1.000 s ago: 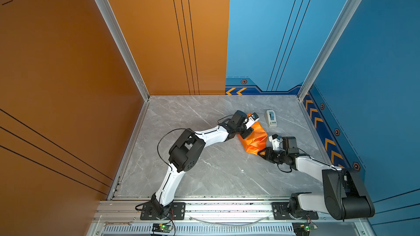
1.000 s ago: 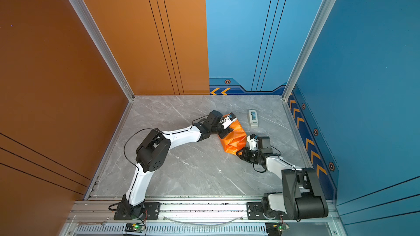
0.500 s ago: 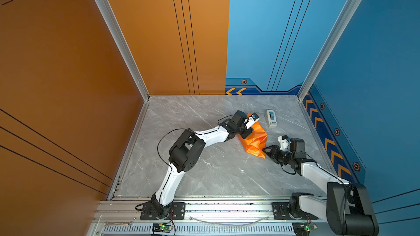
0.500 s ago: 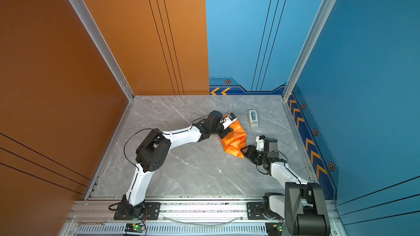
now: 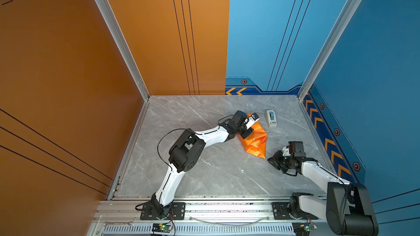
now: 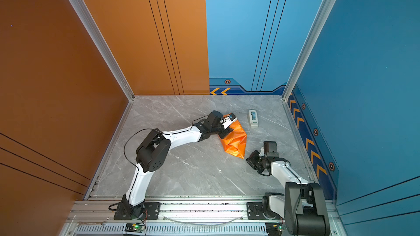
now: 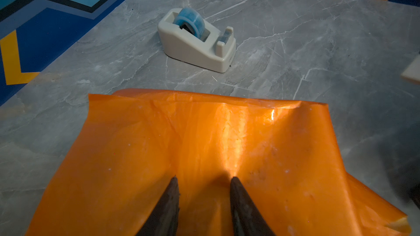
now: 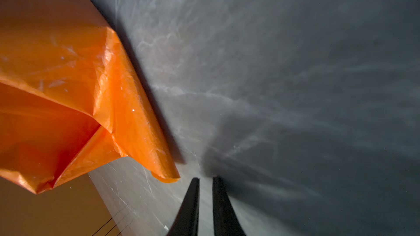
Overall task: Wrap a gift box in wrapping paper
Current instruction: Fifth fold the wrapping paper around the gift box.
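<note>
The wrapping paper (image 5: 255, 141) is a single sheet, glossy bright orange on the face that shows; it is creased and gathered into a lumpy wedge that is broad at the far end and narrows to a point toward the near edge of the surface (image 5: 204, 166). It lies on the right half of that grey marbled surface, closer to the far edge than to the near one. In the left wrist view the paper (image 7: 204, 144) spreads flat and wide with a bright ridge down its middle, and a sliver of pale yellow shows at one corner. In the right wrist view its folds (image 8: 56, 76) overlap loosely, and one curled corner stands just off the surface.

There are two grippers. The left gripper (image 7: 204, 179) rests on the far end of the paper with its jaws apart and orange showing between them; whether they pinch a fold cannot be told. The right gripper (image 8: 205, 178) hangs just beside the paper's near point without touching it; its jaws are almost together and nothing is between them.

One tape dispenser (image 5: 271, 119), white with a blue roll, stands near the paper toward the far right corner.
</note>
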`<state>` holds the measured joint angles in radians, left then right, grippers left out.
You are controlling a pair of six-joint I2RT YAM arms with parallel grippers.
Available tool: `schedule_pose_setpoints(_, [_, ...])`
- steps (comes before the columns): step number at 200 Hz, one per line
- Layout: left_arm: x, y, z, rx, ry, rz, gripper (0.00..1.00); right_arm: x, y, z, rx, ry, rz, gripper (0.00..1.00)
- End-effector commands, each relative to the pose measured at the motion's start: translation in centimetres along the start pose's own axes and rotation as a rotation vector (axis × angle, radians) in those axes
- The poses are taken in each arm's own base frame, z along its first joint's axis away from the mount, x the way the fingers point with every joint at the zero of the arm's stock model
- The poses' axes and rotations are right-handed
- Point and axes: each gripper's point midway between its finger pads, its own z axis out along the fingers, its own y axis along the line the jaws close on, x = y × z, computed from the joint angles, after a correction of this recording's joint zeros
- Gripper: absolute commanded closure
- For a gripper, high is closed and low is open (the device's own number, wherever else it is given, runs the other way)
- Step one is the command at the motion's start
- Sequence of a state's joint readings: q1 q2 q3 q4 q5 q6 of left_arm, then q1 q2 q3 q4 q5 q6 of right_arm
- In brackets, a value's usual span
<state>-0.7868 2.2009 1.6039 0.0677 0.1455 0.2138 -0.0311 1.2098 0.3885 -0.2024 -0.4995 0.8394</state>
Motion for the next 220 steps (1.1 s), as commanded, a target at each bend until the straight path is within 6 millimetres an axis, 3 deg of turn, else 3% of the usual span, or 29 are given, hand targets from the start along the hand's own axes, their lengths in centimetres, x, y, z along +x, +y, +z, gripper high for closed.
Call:
schedule_pose_setpoints(1, [9.9, -1.6, 0.9, 0.021, 0.301, -0.006, 0.61, -0.1, -0.6, 0.6, 0.069, 0.007, 0.021, 0.89])
schedule_pose_setpoints(78, [9.9, -1.3, 0.9, 0.015, 0.297, -0.012, 0.61, -1.8, 4.6, 3.7, -0.165, 0.000, -0.037, 0.89])
schedule_pose_setpoints(163, [9.7, -1.3, 0.8, 0.017, 0.286, -0.017, 0.61, -3.8, 9.2, 3.4, -0.351, -0.173, -0.115, 0.86])
schedule_pose_setpoints(220, [6.8, -1.2, -0.2, 0.031, 0.200, -0.058, 0.46, -4.0, 10.5, 4.1, -0.388, -0.180, -0.126, 0.87])
